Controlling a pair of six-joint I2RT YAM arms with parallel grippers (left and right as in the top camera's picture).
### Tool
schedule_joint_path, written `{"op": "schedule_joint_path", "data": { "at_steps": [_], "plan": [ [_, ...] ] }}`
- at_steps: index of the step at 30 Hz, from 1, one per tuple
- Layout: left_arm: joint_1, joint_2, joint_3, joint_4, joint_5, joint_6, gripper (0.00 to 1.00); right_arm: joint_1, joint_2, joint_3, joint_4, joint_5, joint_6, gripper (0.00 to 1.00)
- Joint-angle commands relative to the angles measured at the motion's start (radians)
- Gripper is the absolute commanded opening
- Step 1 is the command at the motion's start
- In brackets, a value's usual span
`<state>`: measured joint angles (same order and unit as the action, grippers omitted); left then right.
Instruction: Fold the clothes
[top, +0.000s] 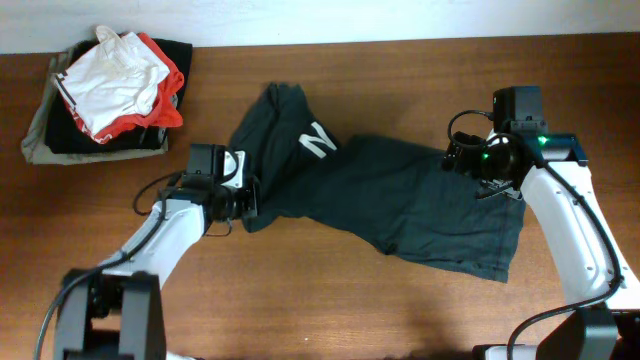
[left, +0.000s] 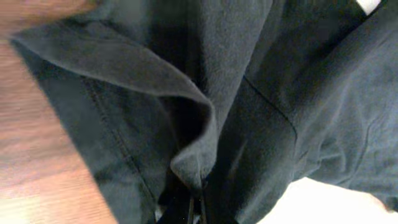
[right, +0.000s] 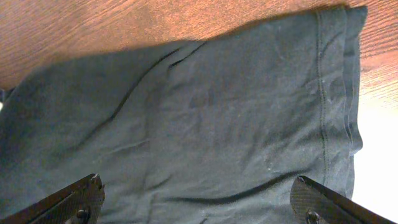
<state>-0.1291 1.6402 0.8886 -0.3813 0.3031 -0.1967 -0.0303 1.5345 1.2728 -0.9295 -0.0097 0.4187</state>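
Observation:
A dark green T-shirt (top: 400, 200) with a white letter N lies crumpled across the middle of the wooden table. My left gripper (top: 248, 197) is at the shirt's left edge, shut on a pinched fold of the dark cloth (left: 198, 168). My right gripper (top: 470, 165) is over the shirt's upper right part; its fingers are spread wide and open above the flat cloth (right: 205, 124), with the hem (right: 339, 93) at the right.
A pile of other clothes (top: 110, 90), white, red and dark, lies at the table's back left corner. Bare wooden table (top: 330, 310) runs along the front.

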Motion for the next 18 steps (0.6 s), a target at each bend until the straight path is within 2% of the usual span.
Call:
{"op": "schedule_joint_path", "data": {
  "at_steps": [1,5,9,11,12,13,14,15,18],
  "plan": [
    [-0.001,-0.053,0.016,-0.039,-0.088,-0.052,0.02,-0.004,0.004,-0.002,0.003,-0.002,0.009,0.99],
    [-0.001,-0.052,0.015,-0.120,-0.114,-0.059,0.06,-0.004,0.004,-0.002,0.003,-0.002,0.009,0.99],
    [-0.001,-0.052,0.015,-0.215,-0.287,-0.143,0.08,-0.004,0.004,-0.002,0.003,-0.002,0.009,0.99],
    [-0.001,-0.052,0.015,-0.235,-0.330,-0.171,0.26,-0.004,0.004,-0.002,0.003,-0.002,0.009,0.98],
    [-0.001,-0.052,0.015,-0.237,-0.329,-0.171,0.46,-0.004,0.004,-0.002,0.003,-0.002,0.009,0.99],
    [-0.001,-0.052,0.015,-0.237,-0.329,-0.171,0.56,-0.004,0.004,-0.002,0.003,-0.002,0.009,0.99],
    [-0.001,-0.052,0.015,-0.236,-0.330,-0.171,0.72,-0.004,0.004,-0.002,0.003,-0.002,0.009,0.99],
    [-0.001,-0.052,0.015,-0.233,-0.330,-0.170,0.77,-0.004,0.004,-0.002,0.003,-0.002,0.009,0.99],
    [-0.001,-0.056,0.021,-0.204,-0.331,-0.169,0.77,-0.004,0.004,-0.002,0.003,-0.002,0.009,0.99]
  ]
}}
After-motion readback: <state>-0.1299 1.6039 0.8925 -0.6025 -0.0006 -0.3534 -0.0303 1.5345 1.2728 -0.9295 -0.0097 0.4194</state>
